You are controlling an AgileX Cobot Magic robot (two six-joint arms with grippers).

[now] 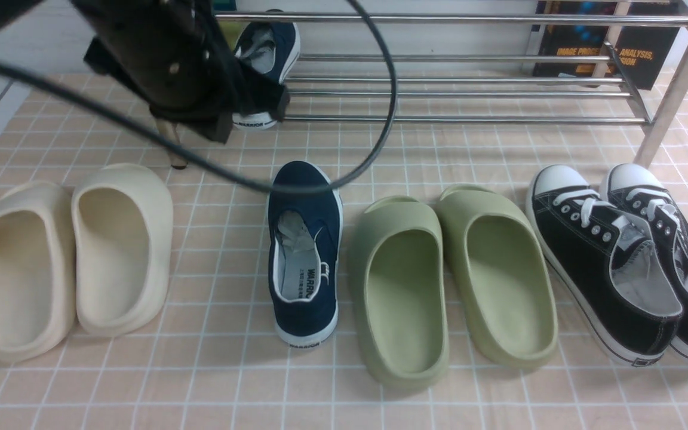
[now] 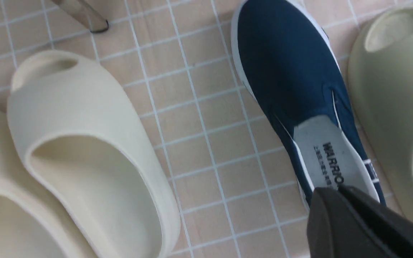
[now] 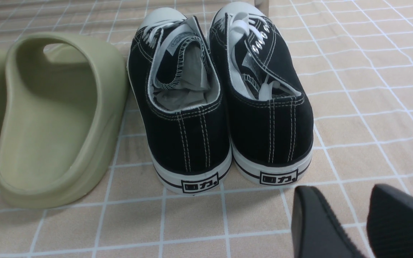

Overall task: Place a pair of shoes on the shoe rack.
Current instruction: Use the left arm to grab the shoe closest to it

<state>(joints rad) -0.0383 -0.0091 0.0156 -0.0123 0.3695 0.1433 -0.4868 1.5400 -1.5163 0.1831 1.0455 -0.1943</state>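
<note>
The pair of shoes [image 1: 305, 251] is split, one on the tiled floor [image 1: 230, 382] and one on the shoe rack [image 1: 469, 92]. The left gripper [image 2: 337, 190] shows in its wrist view with its dark fingers drawn narrow, only a thin seam between them and nothing held. Its tips stand in front of the heel end of the navy shoe on the floor [image 2: 289, 71]; they hang well above it. In the front view the left arm [image 1: 171, 60] fills the top left corner, in front of the rack's left end, and a black cable [image 1: 389, 89] loops down from it. Partly hidden behind that arm, the navy shoe on the rack [image 1: 272, 45] sits at the rack's left end, toe pointing away, its lettered heel at the front bar. The navy shoe on the floor stands on its sole, toe toward the rack, with the cream slippers [image 1: 69, 263] a gap away on its left and the green slippers [image 1: 451, 286] just beside it on its right. The right gripper [image 3: 342, 193] is partly open and empty, bare tiles showing between its fingers, close behind the heels of the black lace-up sneakers [image 3: 221, 107]. These stand side by side, touching, at the right end of the row, near the rack's right leg [image 1: 672, 89]. A dark book with orange lettering [image 1: 607, 54] leans behind the rack's right end.
</note>
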